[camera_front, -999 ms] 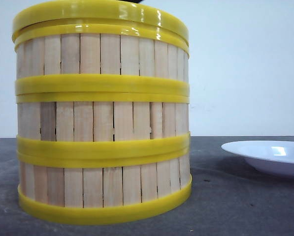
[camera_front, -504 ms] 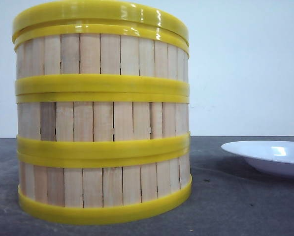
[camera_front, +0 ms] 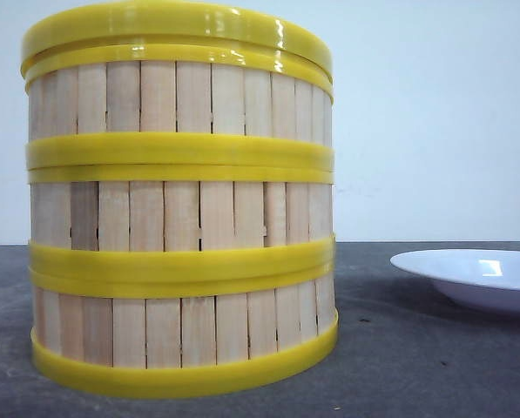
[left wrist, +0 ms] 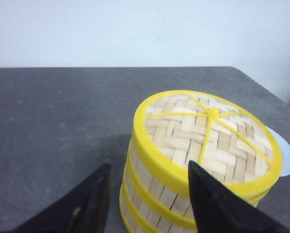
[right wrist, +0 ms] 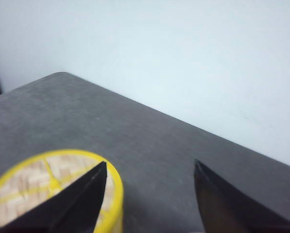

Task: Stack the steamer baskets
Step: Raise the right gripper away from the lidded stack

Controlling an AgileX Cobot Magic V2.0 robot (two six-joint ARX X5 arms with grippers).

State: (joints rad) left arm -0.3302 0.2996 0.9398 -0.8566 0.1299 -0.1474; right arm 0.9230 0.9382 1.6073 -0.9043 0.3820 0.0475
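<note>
Left gripper [left wrist: 147, 194] with jaws spread wide and gripping nothing, hanging above and just beside the stack, one finger [left wrist: 217, 206] overlapping the lid's rim in the left wrist view, the other over bare worktop [left wrist: 52, 126]; right gripper [right wrist: 149, 194] likewise parted and empty, raised above the worktop, one dark finger [right wrist: 72, 204] crossing in front of the lid's edge in the right wrist view, contact not determinable; between and below them, the three steamer baskets [camera_front: 181, 218] stacked one upon another in an upright column, pale slats banded by yellow rims, bottom rim resting on the dark grey worktop; on top, closing the column, a flat woven lid [left wrist: 210, 136] with yellow rim and small central knob; beyond the stack, toward the worktop's right edge in the front view, a white plate [camera_front: 477, 274], apart from the baskets, partly cut off by the frame; behind everything, a plain white wall [camera_front: 434, 113].
</note>
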